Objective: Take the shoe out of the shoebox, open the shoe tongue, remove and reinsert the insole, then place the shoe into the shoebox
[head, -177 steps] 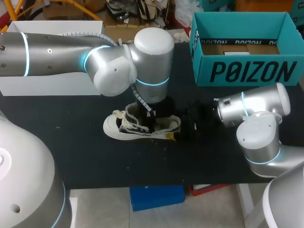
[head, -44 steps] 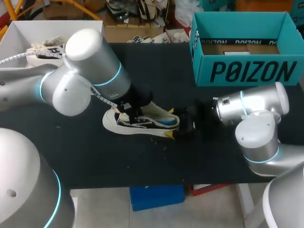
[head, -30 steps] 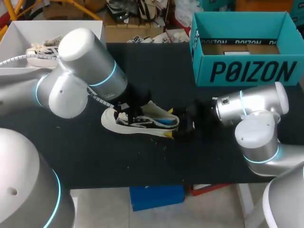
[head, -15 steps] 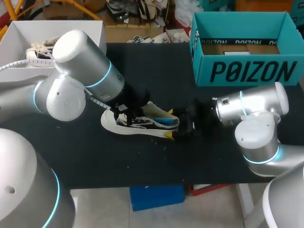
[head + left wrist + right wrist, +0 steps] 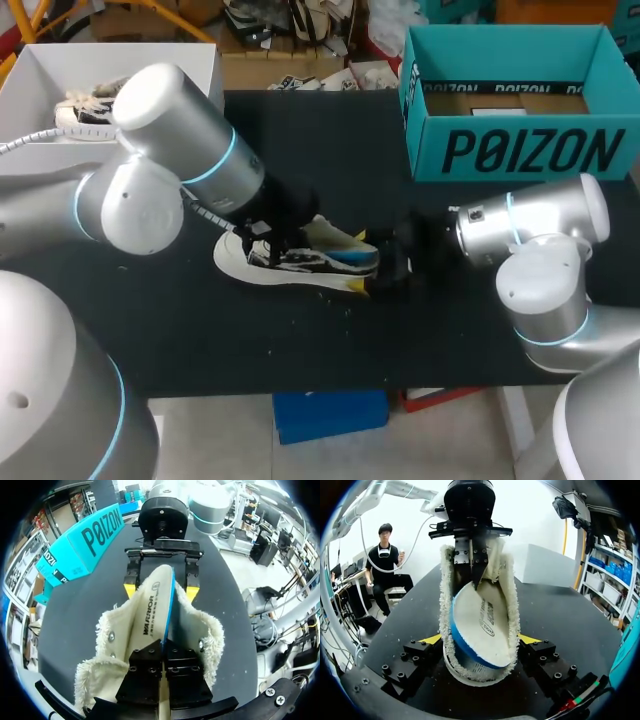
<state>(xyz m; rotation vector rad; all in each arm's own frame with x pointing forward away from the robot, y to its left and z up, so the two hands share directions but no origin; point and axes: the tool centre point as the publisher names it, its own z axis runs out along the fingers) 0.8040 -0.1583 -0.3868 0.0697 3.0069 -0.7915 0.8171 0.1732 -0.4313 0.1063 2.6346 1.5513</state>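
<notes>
Insole [image 5: 152,615] pinched by left gripper [image 5: 164,642], inside shoe [image 5: 207,630].

- Left gripper [image 5: 163,646]: in its own wrist view the fingertips are sunk in the shoe's [image 5: 150,615] opening, so the yellow ends are hidden. In the head view the arm's wrist covers them.
- Shoe: the toe is hidden under the left gripper's body in the left wrist view and behind it in the right wrist view.
- Insole [image 5: 482,625]: the fore end is lost between the left fingers.
- Right gripper [image 5: 480,639]: only slivers of its yellow tips show beside the heel. In the head view it is dark against the table, fingers indistinct.
</notes>
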